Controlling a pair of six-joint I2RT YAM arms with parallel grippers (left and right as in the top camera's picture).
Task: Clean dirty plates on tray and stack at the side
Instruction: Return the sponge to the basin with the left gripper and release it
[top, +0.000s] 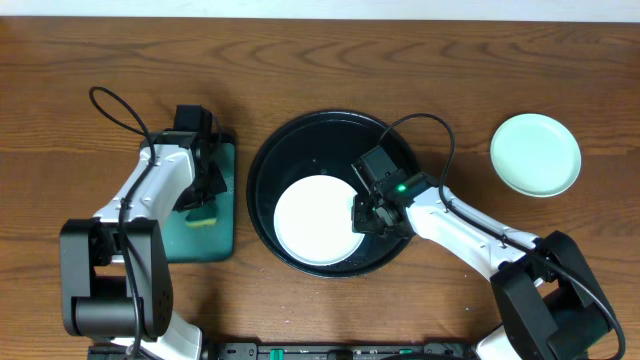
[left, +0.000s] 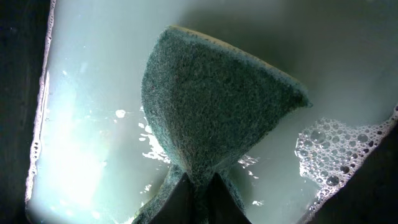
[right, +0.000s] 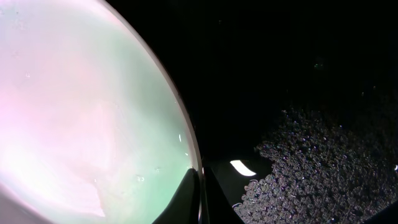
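Observation:
A white plate (top: 315, 222) lies in the round black tray (top: 290, 140), toward its front. My right gripper (top: 364, 214) is shut on this plate's right rim; in the right wrist view the fingers (right: 186, 199) pinch the thin edge of the plate (right: 81, 112). A pale mint-green plate (top: 536, 154) sits on the table at the far right. My left gripper (top: 205, 198) is shut on a green-and-yellow sponge (left: 211, 106), held over the dark green rectangular tray (top: 222, 235) on the left.
The green tray holds cloudy soapy water with foam (left: 336, 155) at one edge. Foam (right: 329, 162) also covers part of the black tray's floor beside the plate. Bare wooden table (top: 450, 60) surrounds both trays.

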